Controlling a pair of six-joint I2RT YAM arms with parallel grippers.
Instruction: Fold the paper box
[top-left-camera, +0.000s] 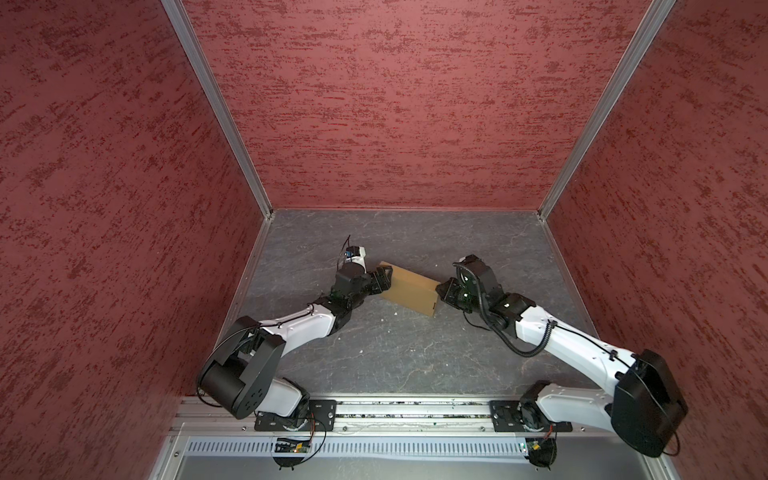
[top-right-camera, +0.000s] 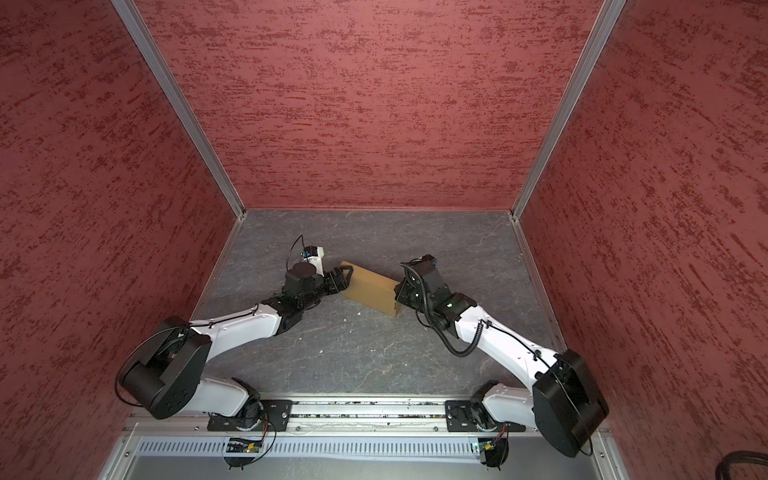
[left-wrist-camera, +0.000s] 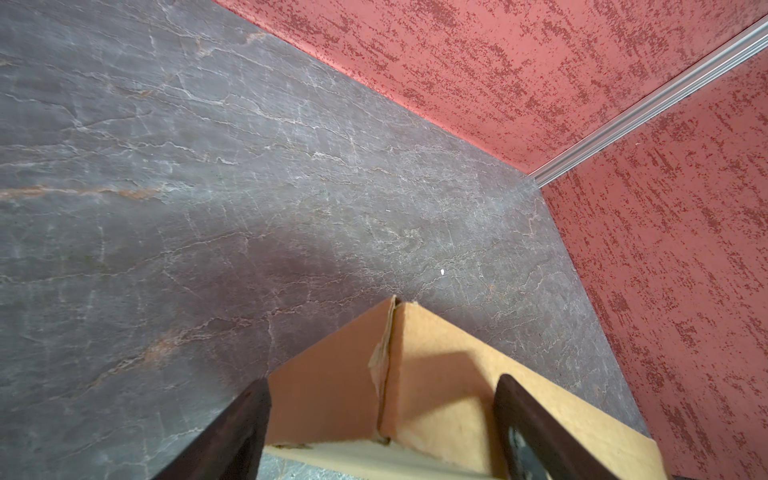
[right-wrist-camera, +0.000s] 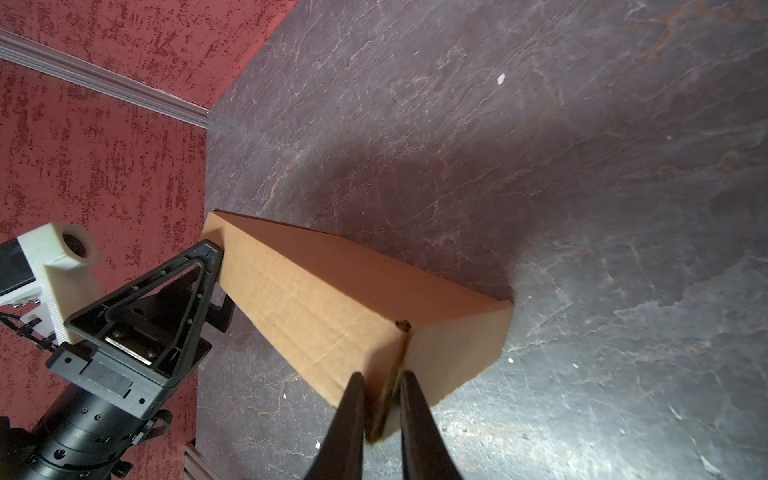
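The paper box (top-left-camera: 409, 289) (top-right-camera: 370, 289), plain brown cardboard folded into a closed shallow block, is held slanted above the grey table between my two grippers. At its left end my left gripper (top-left-camera: 384, 280) (top-right-camera: 345, 278) (left-wrist-camera: 382, 380) stands wide open, and the box's corner (left-wrist-camera: 436, 374) sits between the fingers. One left finger (right-wrist-camera: 208, 257) rests against that end. My right gripper (top-left-camera: 442, 291) (top-right-camera: 399, 291) (right-wrist-camera: 382, 376) is at the right end, its jaws drawn nearly together on a cardboard edge of the box (right-wrist-camera: 332, 299).
Red textured walls (top-left-camera: 395, 104) enclose the grey marbled table (top-left-camera: 395, 353) on three sides, with aluminium posts (top-left-camera: 216, 108) in the back corners. The arm bases sit on a metal rail (top-left-camera: 411, 411) along the front edge. Small white crumbs (top-left-camera: 360, 351) lie on the table.
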